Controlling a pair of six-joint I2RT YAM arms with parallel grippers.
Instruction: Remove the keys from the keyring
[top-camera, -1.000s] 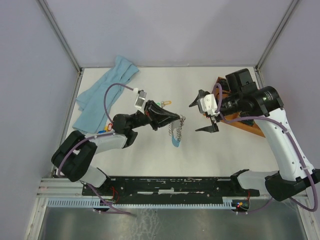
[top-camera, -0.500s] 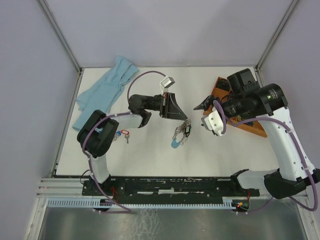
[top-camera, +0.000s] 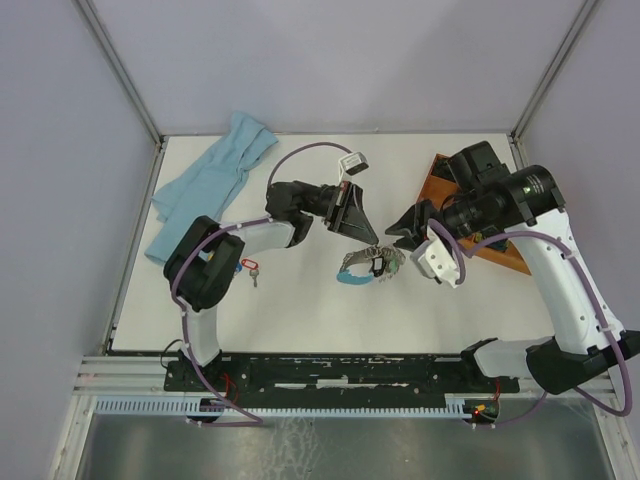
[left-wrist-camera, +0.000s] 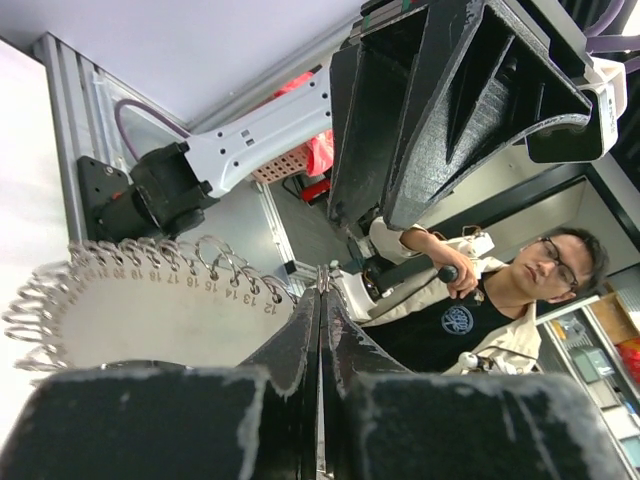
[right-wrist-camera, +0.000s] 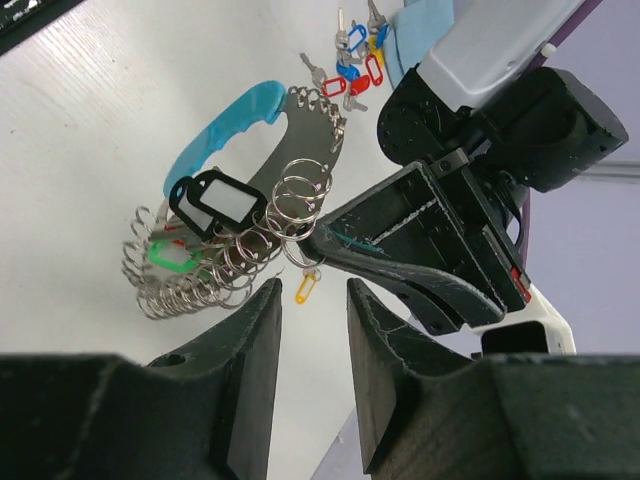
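The keyring hangs above mid-table: a flat metal plate with numbered holes, a light blue grip and many split rings carrying a black tag and a green tag. My left gripper is shut, pinching a thin piece of the ring's metal at its tips. My right gripper sits just right of the ring. Its jaws stand a little apart with nothing between them, the rings just beyond the left finger. Loose keys with red and blue tags lie apart.
A crumpled light blue cloth lies at the back left. Loose tagged keys rest by the left arm's elbow. A brown wooden tray sits under the right arm at the back right.
The left gripper has shifted slightly to the right, carrying the keyring toward the centre. The right gripper has turned toward the ring and its jaws have narrowed.
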